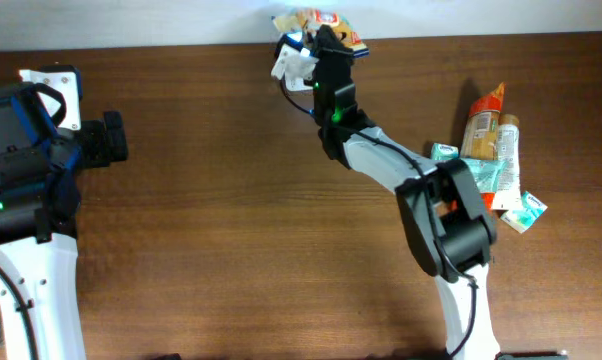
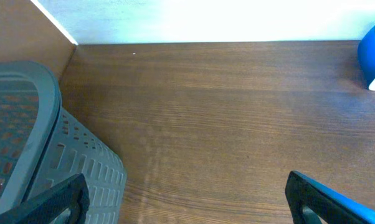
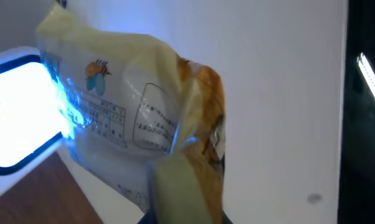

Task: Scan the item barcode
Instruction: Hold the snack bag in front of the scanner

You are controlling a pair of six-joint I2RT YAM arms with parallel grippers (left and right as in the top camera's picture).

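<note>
packet: crinkled yellow snack bag, held up at the far edge of the bench, just beside the scanner and lit blue along the side nearest it.
right tool: clamped tight on the packet's lower part; in the wrist view only a thin pinch of film sits in the grip.
left tool: jaws spread wide, holding nothing, well apart from the scanner and next to a grey basket.
barcode: not made out; small print panels face the wrist camera, and which face meets the scanner window cannot be told.
risk 1, no read: the film is creased and glossy, so a fold or glare across the code would likely defeat the scan; the wrong face turned to the window would do the same.
risk 2, slip: a thin pinch on slack film may let the bag sag or twist out of the light.
risk 3, contact: packet and scanner are very close; pushing further in could shove the scanner.
other items: a pile on the bench, well apart to the right; no hazard judged.
</note>
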